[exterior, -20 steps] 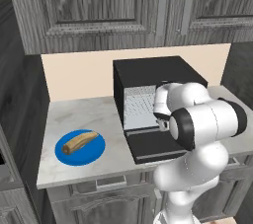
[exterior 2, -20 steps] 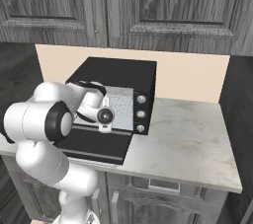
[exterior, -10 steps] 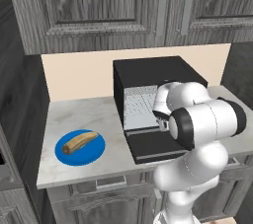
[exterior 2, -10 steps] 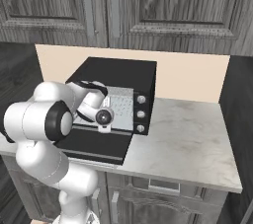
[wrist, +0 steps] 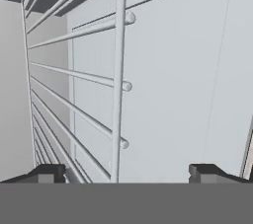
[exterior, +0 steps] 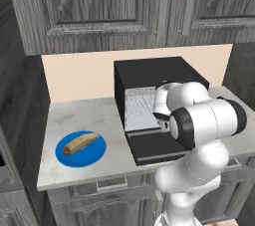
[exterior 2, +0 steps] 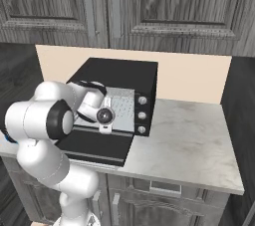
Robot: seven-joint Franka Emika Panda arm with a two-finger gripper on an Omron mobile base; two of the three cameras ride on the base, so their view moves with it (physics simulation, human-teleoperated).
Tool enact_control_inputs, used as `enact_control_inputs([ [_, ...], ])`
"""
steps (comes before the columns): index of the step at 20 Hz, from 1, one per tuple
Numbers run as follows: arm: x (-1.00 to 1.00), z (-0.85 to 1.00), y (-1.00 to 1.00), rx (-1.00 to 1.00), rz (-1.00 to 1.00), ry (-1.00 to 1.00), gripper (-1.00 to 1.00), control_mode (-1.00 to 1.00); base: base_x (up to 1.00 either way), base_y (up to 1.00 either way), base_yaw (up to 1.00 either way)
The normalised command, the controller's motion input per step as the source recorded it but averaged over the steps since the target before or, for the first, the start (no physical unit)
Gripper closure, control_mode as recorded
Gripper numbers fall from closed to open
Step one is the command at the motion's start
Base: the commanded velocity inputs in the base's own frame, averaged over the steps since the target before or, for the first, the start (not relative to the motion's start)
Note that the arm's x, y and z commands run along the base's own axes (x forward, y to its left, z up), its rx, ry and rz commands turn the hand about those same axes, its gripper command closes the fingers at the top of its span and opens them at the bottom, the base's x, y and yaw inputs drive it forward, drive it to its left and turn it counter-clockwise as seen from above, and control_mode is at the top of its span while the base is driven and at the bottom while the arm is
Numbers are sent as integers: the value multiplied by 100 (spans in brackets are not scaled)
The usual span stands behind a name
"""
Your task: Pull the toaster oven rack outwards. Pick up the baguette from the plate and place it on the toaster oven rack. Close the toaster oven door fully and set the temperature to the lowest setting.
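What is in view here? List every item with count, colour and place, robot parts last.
boxy black countertop toaster oven: one, black, on the counter against the back wall.
flat black oven door: one, black, folded down open in front of the cavity.
silver wire oven rack: one, silver, inside the cavity, its front bar between the pincer tips.
small silver knobs: three, silver, in a column on the oven's right side.
round bright blue plate: one, blue, on the counter left of the oven.
short tan-brown baguette: one, tan, lying on the plate.
marble counter: one, pale grey.
wooden cabinets: dark grey, above the counter.
white robot arm: one, reaching into the oven.
pincer: one, dark tips, open at the rack.
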Motion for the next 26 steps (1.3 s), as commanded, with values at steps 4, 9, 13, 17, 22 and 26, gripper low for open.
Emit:
enact_control_inputs([
  [4,32,2,0,0,4,0,-100,-100,0,0,0],
  [9,0,0,-1,4,11,-8,-100,-100,0,0,0],
  [13,0,1,0,2,17,-8,-100,-100,0,0,0],
  [17,0,0,0,0,17,-9,-100,-100,0,0,0],
  [22,1,0,0,0,12,-8,-100,-100,0,0,0],
  [26,14,0,0,0,2,-7,-100,-100,0,0,0],
])
